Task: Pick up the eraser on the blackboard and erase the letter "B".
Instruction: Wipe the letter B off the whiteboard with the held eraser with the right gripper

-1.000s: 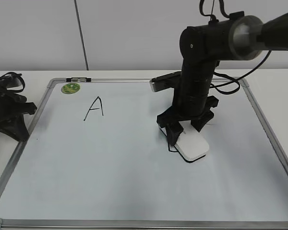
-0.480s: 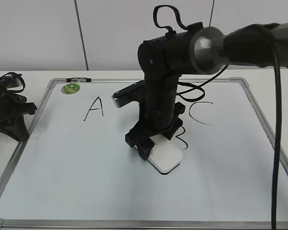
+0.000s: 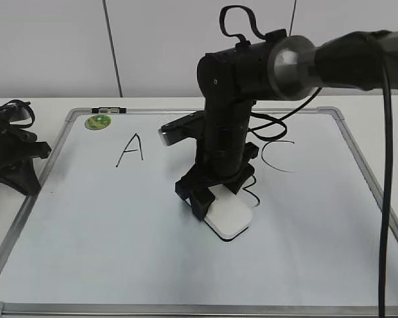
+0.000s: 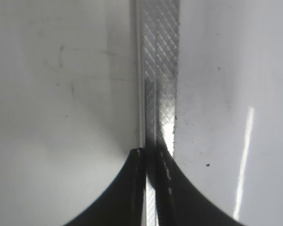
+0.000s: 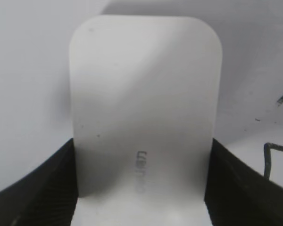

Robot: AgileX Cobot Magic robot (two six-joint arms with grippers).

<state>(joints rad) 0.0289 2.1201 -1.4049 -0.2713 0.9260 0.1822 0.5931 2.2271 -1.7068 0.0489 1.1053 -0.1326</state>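
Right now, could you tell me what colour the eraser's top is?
White, with faint grey lettering; the eraser shows best in the right wrist view.

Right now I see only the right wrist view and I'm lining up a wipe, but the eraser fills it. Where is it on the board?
Observer: The eraser lies flat about mid-board, gripped by the right hand.
Operator: Any B strokes showing?
Observer: Curved strokes of the B show just right of the eraser; the arm hides the rest.
Operator: Other letters nearby?
Observer: The C sits close beyond those strokes; the A is far to the left.
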